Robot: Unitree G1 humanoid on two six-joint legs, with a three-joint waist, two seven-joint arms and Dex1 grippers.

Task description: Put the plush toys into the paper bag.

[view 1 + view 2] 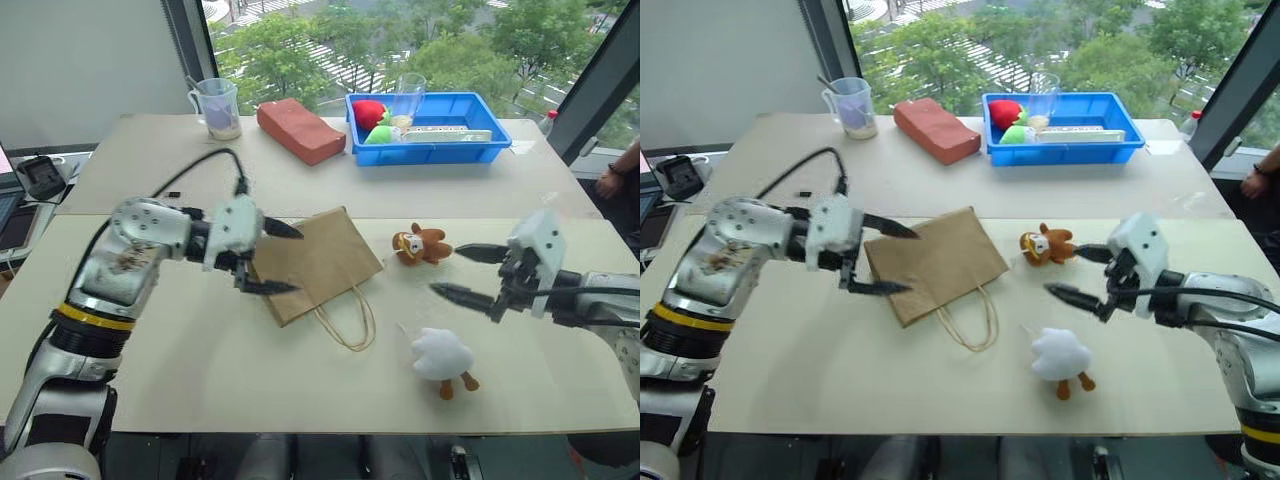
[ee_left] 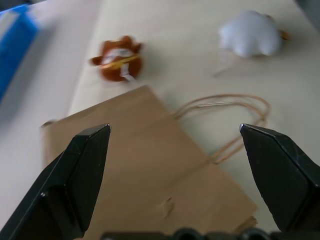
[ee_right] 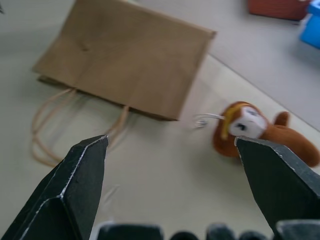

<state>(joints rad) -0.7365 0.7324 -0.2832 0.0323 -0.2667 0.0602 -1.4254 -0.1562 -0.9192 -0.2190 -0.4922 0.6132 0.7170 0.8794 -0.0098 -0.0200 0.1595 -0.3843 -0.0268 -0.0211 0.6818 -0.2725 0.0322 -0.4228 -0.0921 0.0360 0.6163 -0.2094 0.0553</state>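
Nearest the robot, the white fluffy bird with orange feet lay on the pale bench, on the right side and apart from everything else. Just beyond it the right end effector hovered above the bench with its two black fingers spread wide and nothing between them, pointing toward the middle. On the left, the left end effector hung over the near left edge of the brown paper bag, its fingers likewise spread wide and holding nothing. The bag lay flat at the middle of the bench, its thin cord handles looped out toward the robot. The brown teddy bear lay on its side just to the right of the bag, between the bag and the right end effector. Farther back stood a reddish brick, a clear measuring cup to its left, and a blue bin holding red and green items
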